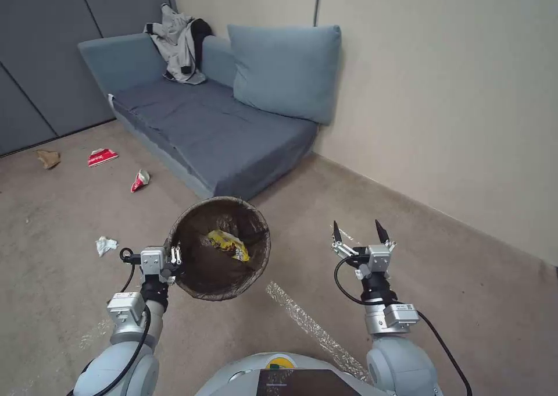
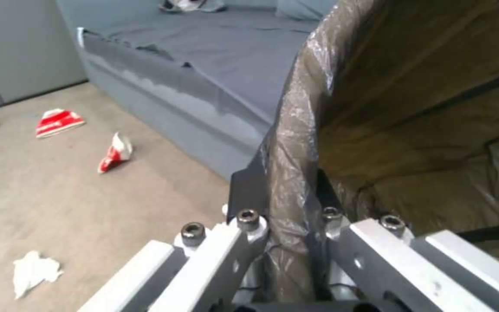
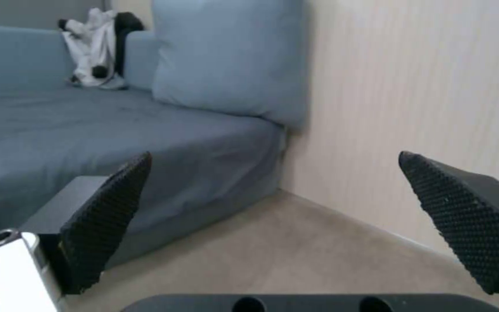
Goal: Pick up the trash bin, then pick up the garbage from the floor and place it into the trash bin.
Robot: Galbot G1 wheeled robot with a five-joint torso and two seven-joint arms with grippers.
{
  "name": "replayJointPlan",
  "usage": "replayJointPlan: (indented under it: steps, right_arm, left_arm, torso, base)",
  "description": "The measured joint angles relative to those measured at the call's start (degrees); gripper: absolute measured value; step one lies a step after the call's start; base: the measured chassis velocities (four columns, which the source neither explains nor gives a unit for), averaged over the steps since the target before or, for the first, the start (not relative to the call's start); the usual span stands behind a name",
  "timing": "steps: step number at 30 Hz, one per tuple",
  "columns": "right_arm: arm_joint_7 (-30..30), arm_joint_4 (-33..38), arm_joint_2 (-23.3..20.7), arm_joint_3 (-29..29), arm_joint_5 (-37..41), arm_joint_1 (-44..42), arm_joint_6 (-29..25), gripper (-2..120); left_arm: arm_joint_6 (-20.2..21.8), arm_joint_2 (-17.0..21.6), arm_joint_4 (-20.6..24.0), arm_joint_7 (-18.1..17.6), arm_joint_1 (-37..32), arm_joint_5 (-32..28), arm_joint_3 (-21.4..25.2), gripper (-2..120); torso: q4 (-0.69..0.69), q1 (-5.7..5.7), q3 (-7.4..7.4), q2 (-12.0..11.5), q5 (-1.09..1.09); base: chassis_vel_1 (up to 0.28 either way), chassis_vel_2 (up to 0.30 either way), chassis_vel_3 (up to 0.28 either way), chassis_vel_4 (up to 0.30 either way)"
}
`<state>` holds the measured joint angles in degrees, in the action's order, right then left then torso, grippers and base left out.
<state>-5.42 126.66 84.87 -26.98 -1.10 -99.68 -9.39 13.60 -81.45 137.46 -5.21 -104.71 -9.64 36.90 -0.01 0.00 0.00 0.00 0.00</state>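
Observation:
The trash bin hangs above the floor, its brown bag folded over the rim, and my left gripper is shut on that rim. A yellow snack wrapper lies inside it. On the floor to the left lie a white tissue wad, two red-and-white packets and a tan paper bag. The left wrist view also catches the tissue wad and both packets. My right gripper stands open and empty, right of the bin, fingertips spread wide.
A blue-grey sofa with a large cushion stands against the beige wall; grey-and-black clothing lies on its back corner. A strip of clear plastic film lies on the carpet in front of me. Dark panels close the left side.

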Motion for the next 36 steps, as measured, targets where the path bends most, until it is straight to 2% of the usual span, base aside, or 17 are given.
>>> replayJointPlan:
  steps: [36]
  right_arm:
    - [-0.3,-1.5,-0.3,0.3,0.1,1.9,0.6,100]
  left_arm:
    - [-0.1,-0.1,-0.9,-0.1,0.3,0.0,0.2,0]
  torso:
    - [0.00,0.00,0.00,0.0,0.00]
  base:
    - [0.058,0.055,0.058,0.058]
